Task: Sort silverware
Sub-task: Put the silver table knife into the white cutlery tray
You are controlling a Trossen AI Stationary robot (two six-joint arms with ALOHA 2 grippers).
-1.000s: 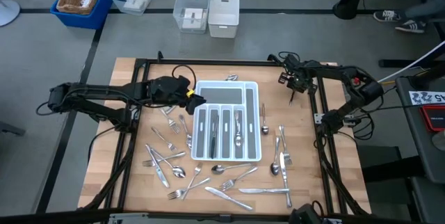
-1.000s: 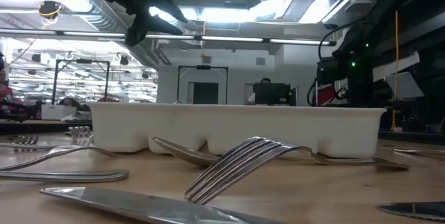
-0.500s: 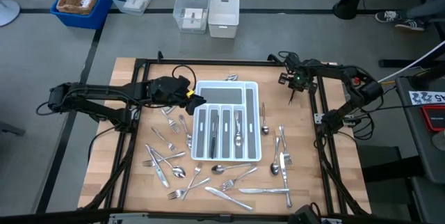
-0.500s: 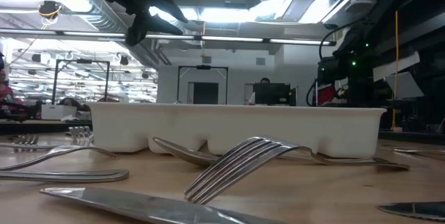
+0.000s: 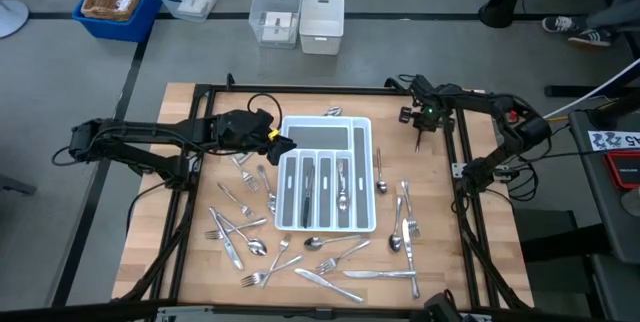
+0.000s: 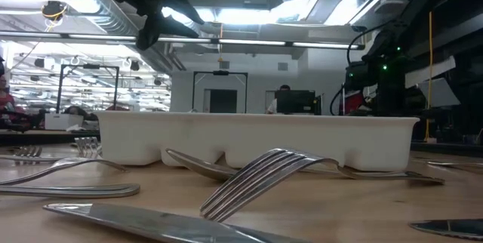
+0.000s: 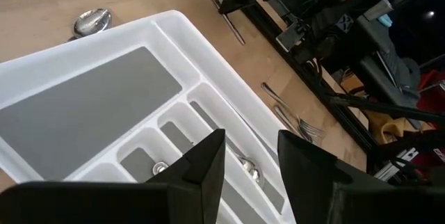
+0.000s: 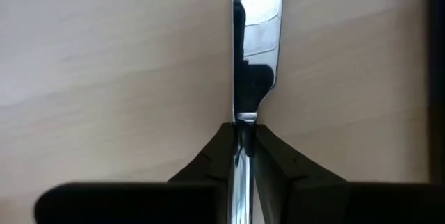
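Early days: your white tray holds a few pieces; most silverware litters the lower bench. Right hand pinches a knife; left hand spread.

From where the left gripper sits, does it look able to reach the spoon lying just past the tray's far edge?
Probably yes. The left gripper hangs open over the white tray's far-left corner, and the spoon lies just beyond the tray with nothing between.

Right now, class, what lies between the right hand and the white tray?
In the high view, only bare wooden table lies between the right hand, shut on a knife, and the white tray.
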